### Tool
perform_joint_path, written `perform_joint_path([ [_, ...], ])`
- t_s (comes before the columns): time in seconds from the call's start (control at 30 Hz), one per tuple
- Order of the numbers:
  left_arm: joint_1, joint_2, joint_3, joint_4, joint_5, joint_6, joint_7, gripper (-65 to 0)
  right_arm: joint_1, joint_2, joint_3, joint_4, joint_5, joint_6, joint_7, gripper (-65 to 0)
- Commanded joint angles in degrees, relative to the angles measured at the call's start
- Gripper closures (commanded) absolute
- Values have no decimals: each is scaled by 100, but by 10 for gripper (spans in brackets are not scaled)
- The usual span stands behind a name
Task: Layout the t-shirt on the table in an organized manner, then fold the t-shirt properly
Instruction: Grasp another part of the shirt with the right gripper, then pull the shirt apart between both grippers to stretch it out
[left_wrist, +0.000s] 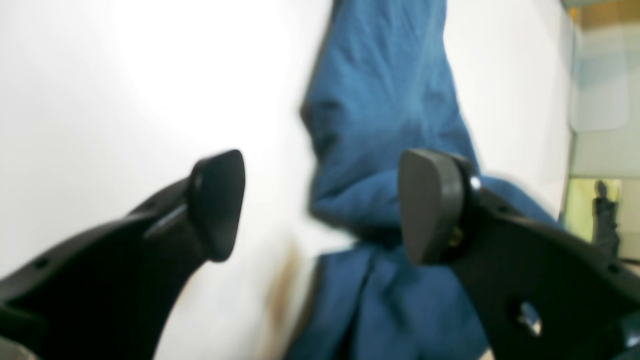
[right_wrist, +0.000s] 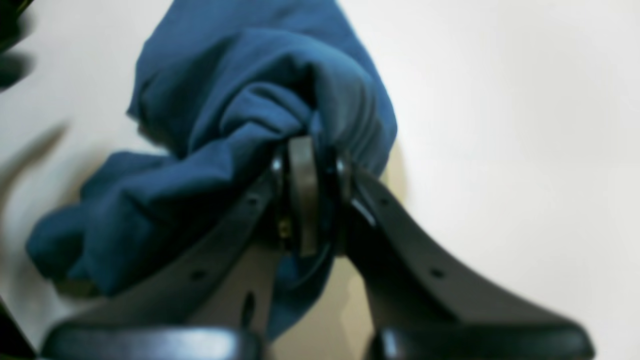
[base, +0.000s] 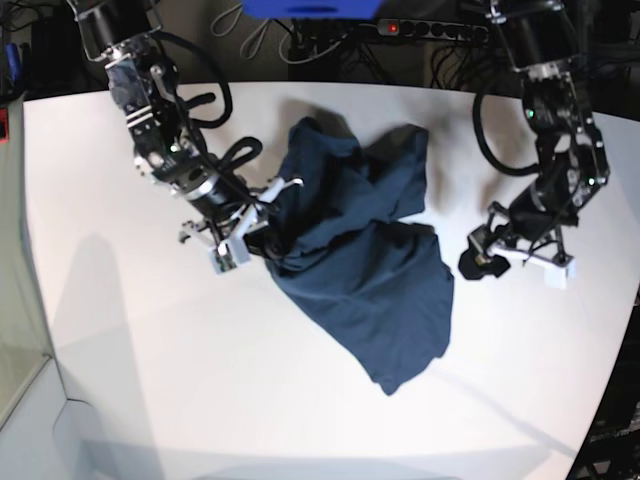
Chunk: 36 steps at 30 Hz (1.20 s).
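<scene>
The dark navy-blue t-shirt (base: 370, 260) lies crumpled on the white table (base: 150, 380), bunched at the top and trailing toward the near edge. My right gripper (base: 268, 238) is at the shirt's left side, shut on a bunched fold of the t-shirt (right_wrist: 225, 100); in the right wrist view its pads (right_wrist: 302, 195) pinch the cloth. My left gripper (base: 480, 260) hovers to the right of the shirt, apart from it. In the left wrist view the left gripper (left_wrist: 322, 205) stands open, nothing between its fingers (left_wrist: 217, 205), with blurred blue cloth (left_wrist: 380, 100) beyond them.
Cables and a power strip (base: 420, 28) run behind the table's far edge, beside a blue object (base: 310, 8). The table's curved edge (base: 605, 390) falls away at the right. A glass panel (base: 20, 360) stands at the left edge.
</scene>
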Motion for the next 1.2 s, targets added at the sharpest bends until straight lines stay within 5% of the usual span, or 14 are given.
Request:
perform_joint_path([
  [0.0,-271,-48,76,-259,-63,-14,-56,-464,66,11,29,117,45,15,156,0],
  [0.43,-1370,-100,1843,-2844,-63,-14,-1709,-458,-110,2,29,126,45,15,156,0],
  [0.5,-1361,-109,1870,-2923,-63,-23,-1691,-394,-110,20,38,126,45,15,156,0],
  [0.67,-1124,-470,1852,-2580,-107,-23,-1727,-2,-92,134,240,126,45,15,156,0],
  [0.97,-60,-821,1078,-734,-115,3,-1639,-2,444,433,600,91,37,15,156,0],
  [1.17,335,-777,94,338,-115,-6,-891,-2,1068,758,592,82,37,15,-187,0],
])
